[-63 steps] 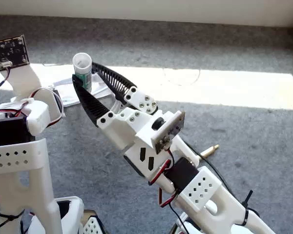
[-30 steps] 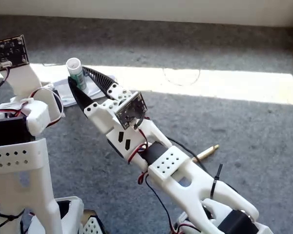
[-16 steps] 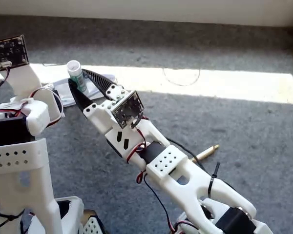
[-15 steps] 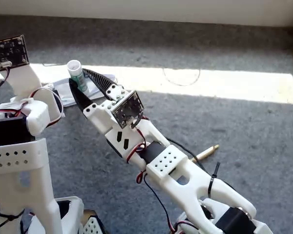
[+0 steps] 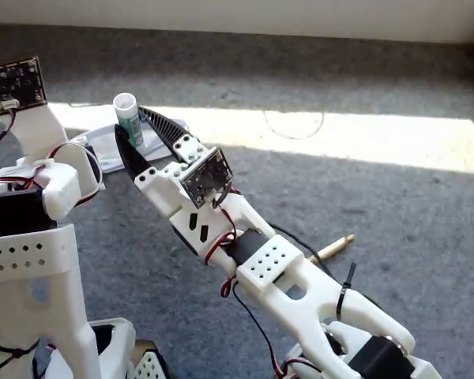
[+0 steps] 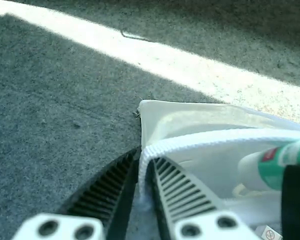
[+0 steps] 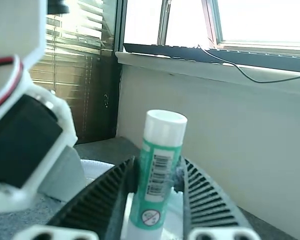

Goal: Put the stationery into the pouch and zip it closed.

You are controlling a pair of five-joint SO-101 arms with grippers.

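Right gripper [image 7: 158, 172]: pinches glue stick [image 7: 162, 135], long axis upright.
Left gripper [image 6: 144, 160]: clamped on pouch [image 6: 200, 125] rim, mouth open.
Relation: pouch mouth just beneath stick; lowering likely next.

Far left on the table [image 5: 395, 205], the pouch [image 5: 101, 153], rim pinched in the left gripper [image 6: 142, 167]. Just above its mouth, the glue stick [image 5: 127, 110], upright in the right gripper [image 5: 132, 125]. Well off to the right, beside the right arm, a pen [image 5: 332, 246] flat on the table.
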